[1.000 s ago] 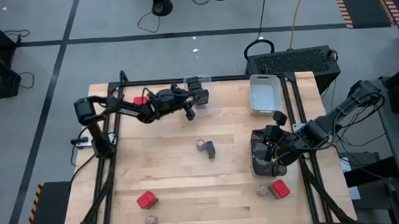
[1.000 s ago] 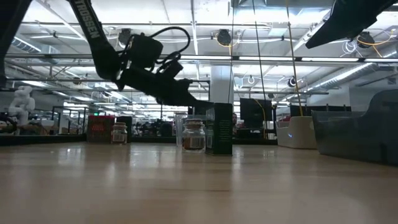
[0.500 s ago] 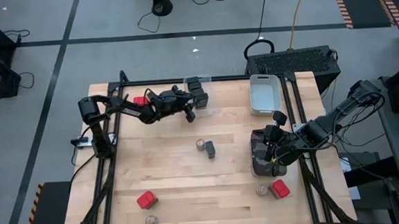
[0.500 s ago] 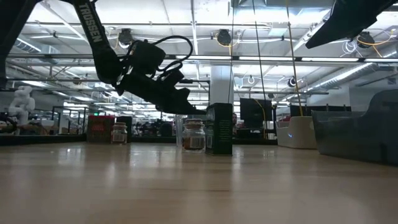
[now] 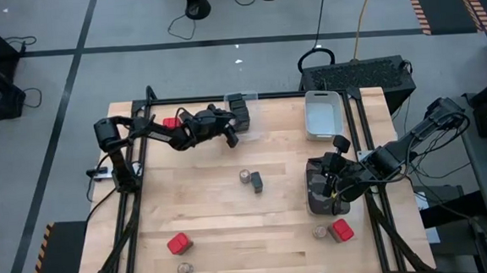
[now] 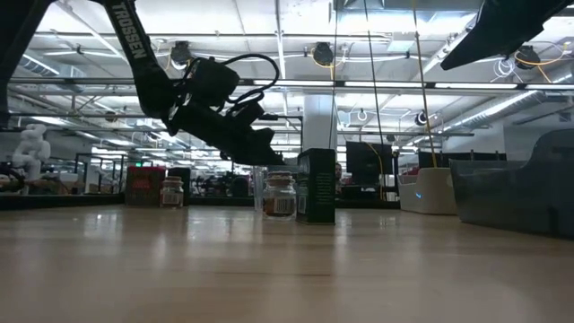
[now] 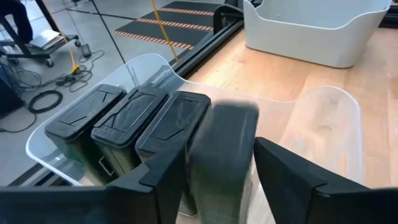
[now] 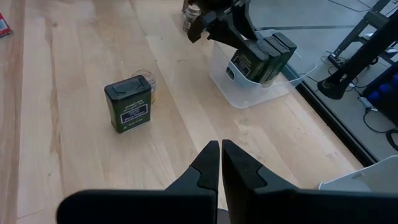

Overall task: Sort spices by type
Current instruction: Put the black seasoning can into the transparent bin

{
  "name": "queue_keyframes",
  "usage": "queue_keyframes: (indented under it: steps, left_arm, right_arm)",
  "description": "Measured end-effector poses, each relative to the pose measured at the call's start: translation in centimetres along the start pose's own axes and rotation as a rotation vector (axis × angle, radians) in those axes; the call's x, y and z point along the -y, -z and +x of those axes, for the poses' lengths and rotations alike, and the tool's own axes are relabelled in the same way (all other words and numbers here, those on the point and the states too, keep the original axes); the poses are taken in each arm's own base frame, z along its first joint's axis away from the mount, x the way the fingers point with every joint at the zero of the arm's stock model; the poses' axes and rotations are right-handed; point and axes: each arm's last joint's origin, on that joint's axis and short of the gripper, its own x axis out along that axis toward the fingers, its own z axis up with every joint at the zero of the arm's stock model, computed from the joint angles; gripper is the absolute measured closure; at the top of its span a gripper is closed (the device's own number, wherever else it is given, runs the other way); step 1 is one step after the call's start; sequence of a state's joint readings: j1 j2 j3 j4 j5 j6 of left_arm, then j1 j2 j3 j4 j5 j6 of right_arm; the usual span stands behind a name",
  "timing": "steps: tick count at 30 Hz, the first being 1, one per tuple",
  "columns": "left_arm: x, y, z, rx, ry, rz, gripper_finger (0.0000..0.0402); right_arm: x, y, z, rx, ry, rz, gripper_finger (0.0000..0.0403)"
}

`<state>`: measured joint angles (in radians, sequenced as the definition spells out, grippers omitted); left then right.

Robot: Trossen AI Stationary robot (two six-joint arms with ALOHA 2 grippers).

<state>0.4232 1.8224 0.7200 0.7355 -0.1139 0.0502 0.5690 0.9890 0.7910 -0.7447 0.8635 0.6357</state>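
Note:
My left gripper (image 7: 221, 155) is over the clear bin (image 7: 323, 118) at the table's far edge. Its fingers are parted around a blurred dark tin (image 7: 224, 149). Three more dark tins (image 7: 134, 118) stand upright in a row in that bin. My right gripper (image 8: 220, 155) is shut on nothing above the right side of the table, by the dark bin (image 5: 318, 201). Loose spices stand on the table: a dark tin (image 5: 256, 182) with a jar (image 5: 245, 177) mid-table, and red tins (image 5: 179, 243) (image 5: 342, 229) with jars (image 5: 184, 269) (image 5: 320, 231) near the front edge. My left gripper has one finger (image 7: 165, 177) on each side of the blurred dark tin's upper part (image 7: 217, 124), coming slanting down from the near side. The tin stands upright inside the clear bin beside the other three. Whether the fingers touch it, I cannot tell.
A white bin (image 5: 323, 115) stands at the far right, next to the clear bin. Another red tin (image 5: 170, 122) sits at the far left, behind my left arm. Bare wood lies between the mid-table pair and the front-edge spices.
My left gripper has tipped its fingers a little further down over the clear bin. My right arm has kept still.

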Motion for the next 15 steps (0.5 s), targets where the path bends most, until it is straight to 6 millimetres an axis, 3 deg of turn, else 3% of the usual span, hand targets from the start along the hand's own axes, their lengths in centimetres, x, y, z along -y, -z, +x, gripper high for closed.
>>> queue_keyframes:
  steps: [15]
  left_arm:
    - [0.8, -1.4, -1.3, 0.011, 0.033, 0.021, 0.0182]
  right_arm:
    - [0.0, 0.0, 0.0, 0.0, -0.001, -0.003, 0.0403]
